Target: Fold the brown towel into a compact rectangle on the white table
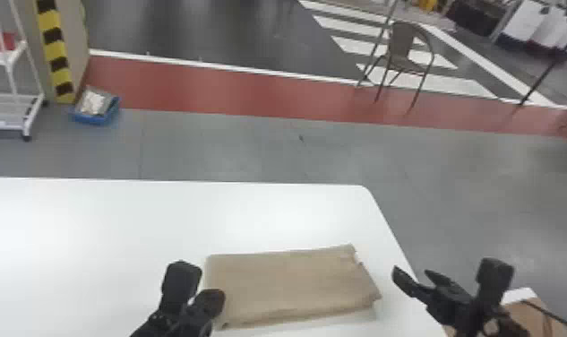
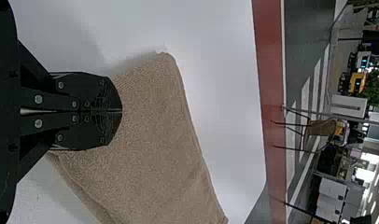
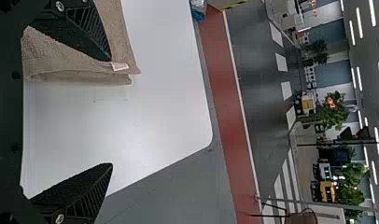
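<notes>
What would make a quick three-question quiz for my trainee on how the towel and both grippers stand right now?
1. True or false: the brown towel is folded over in layers, rather than spread out in a single sheet.
2. Multiple choice: the towel lies on
A) the chair
B) the red floor strip
C) the white table
3. Fill in the blank: the fingers of the left gripper are shut, while those of the right gripper are ____.

Key: 1 true; 2 C; 3 open
</notes>
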Controlling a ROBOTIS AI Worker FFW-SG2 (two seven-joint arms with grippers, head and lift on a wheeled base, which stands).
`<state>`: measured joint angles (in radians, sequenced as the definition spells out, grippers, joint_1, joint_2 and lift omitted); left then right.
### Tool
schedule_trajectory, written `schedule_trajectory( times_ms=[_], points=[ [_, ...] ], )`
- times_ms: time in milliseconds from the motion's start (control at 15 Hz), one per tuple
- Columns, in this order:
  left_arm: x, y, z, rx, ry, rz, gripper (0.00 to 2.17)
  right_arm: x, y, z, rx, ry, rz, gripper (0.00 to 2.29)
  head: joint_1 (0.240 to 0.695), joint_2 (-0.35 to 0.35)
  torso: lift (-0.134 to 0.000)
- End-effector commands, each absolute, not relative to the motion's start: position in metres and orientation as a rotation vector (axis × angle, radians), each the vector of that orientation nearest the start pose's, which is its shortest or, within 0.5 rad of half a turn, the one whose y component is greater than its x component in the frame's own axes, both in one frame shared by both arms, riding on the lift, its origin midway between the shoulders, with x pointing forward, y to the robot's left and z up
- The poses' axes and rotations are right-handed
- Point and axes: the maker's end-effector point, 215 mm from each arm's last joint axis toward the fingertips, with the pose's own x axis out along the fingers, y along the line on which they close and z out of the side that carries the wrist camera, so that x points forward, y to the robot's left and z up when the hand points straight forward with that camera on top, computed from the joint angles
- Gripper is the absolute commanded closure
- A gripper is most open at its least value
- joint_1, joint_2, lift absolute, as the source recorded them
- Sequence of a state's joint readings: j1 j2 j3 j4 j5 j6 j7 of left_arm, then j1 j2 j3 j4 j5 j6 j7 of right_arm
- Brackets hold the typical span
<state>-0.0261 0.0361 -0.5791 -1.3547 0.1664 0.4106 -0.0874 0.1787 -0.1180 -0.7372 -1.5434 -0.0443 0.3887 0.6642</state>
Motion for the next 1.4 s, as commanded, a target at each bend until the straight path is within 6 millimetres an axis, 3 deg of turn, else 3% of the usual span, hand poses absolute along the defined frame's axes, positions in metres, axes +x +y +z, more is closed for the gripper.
schedule_trajectory(
  times_ms=[0, 200, 867, 1067, 1333],
  points=[
    [0.432, -0.074, -0.569, 0.042, 0.646, -0.65, 1.78, 0.406, -0.529, -0.492, 0.179, 0.46, -0.09, 0.08, 0.695, -0.35, 0.0],
    [0.432, -0.073, -0.571, 0.104, 0.632, -0.644, 1.78, 0.408, -0.527, -0.491, 0.181, 0.458, -0.087, 0.08, 0.695, -0.35, 0.0],
    [0.444, -0.043, -0.578, 0.193, 0.607, -0.59, 1.78, 0.41, -0.527, -0.49, 0.189, 0.455, -0.088, 0.08, 0.695, -0.35, 0.0],
    [0.437, -0.058, -0.554, 0.099, 0.593, -0.632, 1.78, 0.408, -0.528, -0.491, 0.193, 0.461, -0.09, 0.08, 0.695, -0.35, 0.0],
    [0.419, -0.087, -0.545, 0.038, 0.623, -0.71, 1.78, 0.406, -0.533, -0.489, 0.196, 0.458, -0.094, 0.08, 0.695, -0.35, 0.0]
  ],
)
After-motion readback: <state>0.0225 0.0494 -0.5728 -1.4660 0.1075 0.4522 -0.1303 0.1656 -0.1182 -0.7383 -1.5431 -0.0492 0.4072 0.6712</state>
